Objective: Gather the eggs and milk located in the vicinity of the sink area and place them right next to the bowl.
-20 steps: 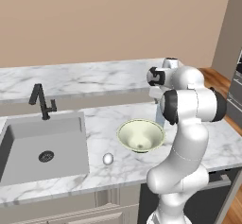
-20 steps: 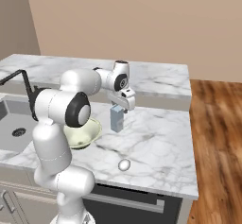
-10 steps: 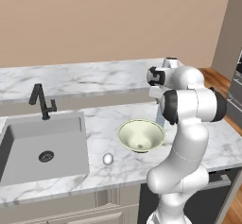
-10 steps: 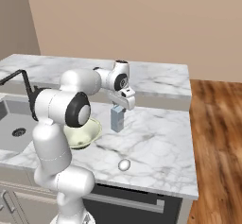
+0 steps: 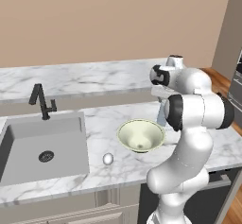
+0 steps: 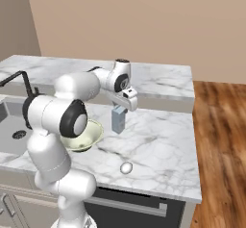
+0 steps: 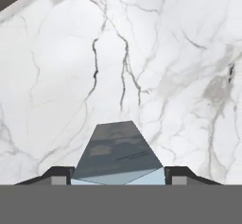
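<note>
The milk [image 6: 118, 120], a pale blue-grey carton, stands upright on the marble counter just right of the bowl [image 6: 91, 134]. My gripper [image 6: 122, 106] comes down on it from above. In the hand view the milk [image 7: 118, 154] fills the gap between the two fingertips [image 7: 60, 173], so the gripper [image 7: 118, 178] is shut on it. From the left, the milk [image 5: 161, 115] peeks out behind my arm beside the bowl [image 5: 140, 134]. One egg [image 5: 108, 159] lies between sink [image 5: 28, 138] and bowl. Another egg [image 6: 126, 167] lies near the counter's front edge.
A black faucet [image 5: 41, 102] stands behind the sink basin. A raised marble ledge [image 6: 158, 80] runs along the back of the counter. Open marble counter [image 6: 163, 140] spreads to the right of the milk; wooden floor [image 6: 221, 140] lies beyond its right edge.
The fingers have closed in on the milk carton. The arm has shifted slightly; the carton, bowl and eggs stay where they were.
</note>
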Available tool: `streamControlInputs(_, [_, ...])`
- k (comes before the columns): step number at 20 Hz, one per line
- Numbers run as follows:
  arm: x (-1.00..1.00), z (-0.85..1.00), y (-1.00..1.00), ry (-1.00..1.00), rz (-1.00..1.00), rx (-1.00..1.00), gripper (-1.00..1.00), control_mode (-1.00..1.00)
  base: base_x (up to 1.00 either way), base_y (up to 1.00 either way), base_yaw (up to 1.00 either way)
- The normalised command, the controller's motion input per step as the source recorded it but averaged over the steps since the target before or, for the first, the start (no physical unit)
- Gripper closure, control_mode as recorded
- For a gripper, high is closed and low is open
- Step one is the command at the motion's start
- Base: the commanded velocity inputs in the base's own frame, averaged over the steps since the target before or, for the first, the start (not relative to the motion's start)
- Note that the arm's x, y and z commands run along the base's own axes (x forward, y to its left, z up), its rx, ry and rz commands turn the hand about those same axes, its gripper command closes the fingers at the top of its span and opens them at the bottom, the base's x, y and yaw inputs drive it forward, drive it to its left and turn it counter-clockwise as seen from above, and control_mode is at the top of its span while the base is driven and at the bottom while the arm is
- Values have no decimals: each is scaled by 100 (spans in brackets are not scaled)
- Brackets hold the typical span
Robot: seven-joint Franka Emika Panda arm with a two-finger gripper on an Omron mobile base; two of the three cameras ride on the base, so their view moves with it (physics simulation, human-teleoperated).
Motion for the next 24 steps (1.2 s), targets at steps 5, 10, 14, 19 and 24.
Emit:
streamControlInputs(5, [-31, 32, 0, -13, 21, 0, 100, -100, 0, 0, 0])
streamControlInputs(10, [-23, 5, 4, 2, 17, -1, 100, -100, 0, 0, 0])
streamControlInputs(14, [-28, 0, 13, 10, 17, -1, 100, -100, 0, 0, 0])
streamControlInputs(19, [-11, 0, 5, 4, 10, -1, 100, -100, 0, 0, 0])
streamControlInputs(24, [-10, 0, 0, 0, 4, 0, 100, -100, 0, 0, 0])
